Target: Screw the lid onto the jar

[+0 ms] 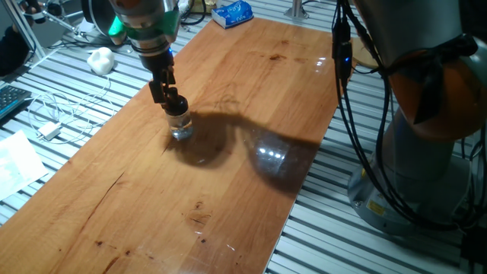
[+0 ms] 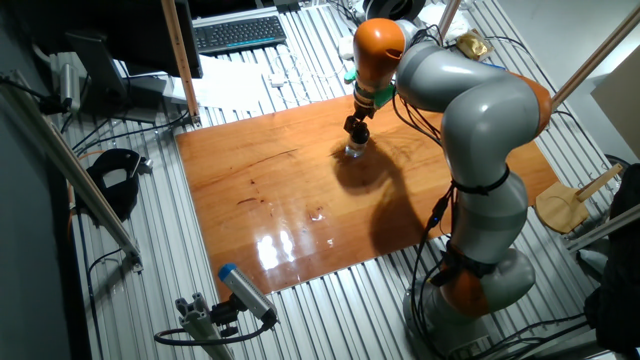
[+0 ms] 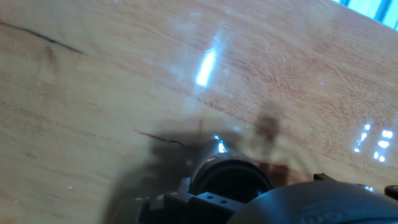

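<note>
The tool hangs straight down from the arm over the left part of the wooden tabletop in the one fixed view, its black fingers wide open just above the lid, a small black rounded cap. The lid sits on top of the jar, which stands upright on the tabletop just below the tool, its clear glass showing bright glints. The lid seems to touch the jar's mouth, though how far it is seated cannot be told. In the other fixed view the same stack stands near the far edge of the tabletop, the tool directly above the jar. The hand view, blurred, shows the dark round top of the lid low in the picture against the wood grain. Off the tabletop, on the ribbed metal surface, a white lumpy object lies to the far left, a white cable lies coiled nearer, and a blue and white packet rests at the far edge.
</note>
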### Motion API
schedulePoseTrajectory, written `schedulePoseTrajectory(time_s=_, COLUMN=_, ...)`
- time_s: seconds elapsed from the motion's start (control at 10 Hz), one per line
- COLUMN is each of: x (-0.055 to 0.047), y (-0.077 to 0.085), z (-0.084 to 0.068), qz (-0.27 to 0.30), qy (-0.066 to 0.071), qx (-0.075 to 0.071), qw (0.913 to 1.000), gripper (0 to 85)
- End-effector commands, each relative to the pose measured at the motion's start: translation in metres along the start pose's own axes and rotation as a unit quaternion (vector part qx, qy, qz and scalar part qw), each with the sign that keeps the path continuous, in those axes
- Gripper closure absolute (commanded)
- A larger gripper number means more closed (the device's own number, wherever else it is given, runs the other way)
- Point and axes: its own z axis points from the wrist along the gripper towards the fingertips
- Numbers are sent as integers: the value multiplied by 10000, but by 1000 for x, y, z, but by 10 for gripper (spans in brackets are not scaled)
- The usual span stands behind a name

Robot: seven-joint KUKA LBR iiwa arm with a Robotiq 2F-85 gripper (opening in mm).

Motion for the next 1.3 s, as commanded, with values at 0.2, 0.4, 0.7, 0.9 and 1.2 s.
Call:
schedulePoseTrajectory(time_s=0.2, x=2, y=4, z=2, qz=7, qy=5, qx=11, qw=10000, gripper=0)
schedulePoseTrajectory(time_s=0.4, x=4, y=6, z=5, qz=23, qy=9, qx=1, qw=10000, gripper=0)
schedulePoseTrajectory(time_s=0.7, x=6, y=7, z=13, qz=30, qy=6, qx=-23, qw=10000, gripper=170)
schedulePoseTrajectory(time_s=0.9, x=6, y=8, z=13, qz=30, qy=27, qx=-33, qw=10000, gripper=170)
schedulePoseTrajectory(time_s=1.2, x=7, y=9, z=14, qz=53, qy=41, qx=-39, qw=10000, gripper=170)
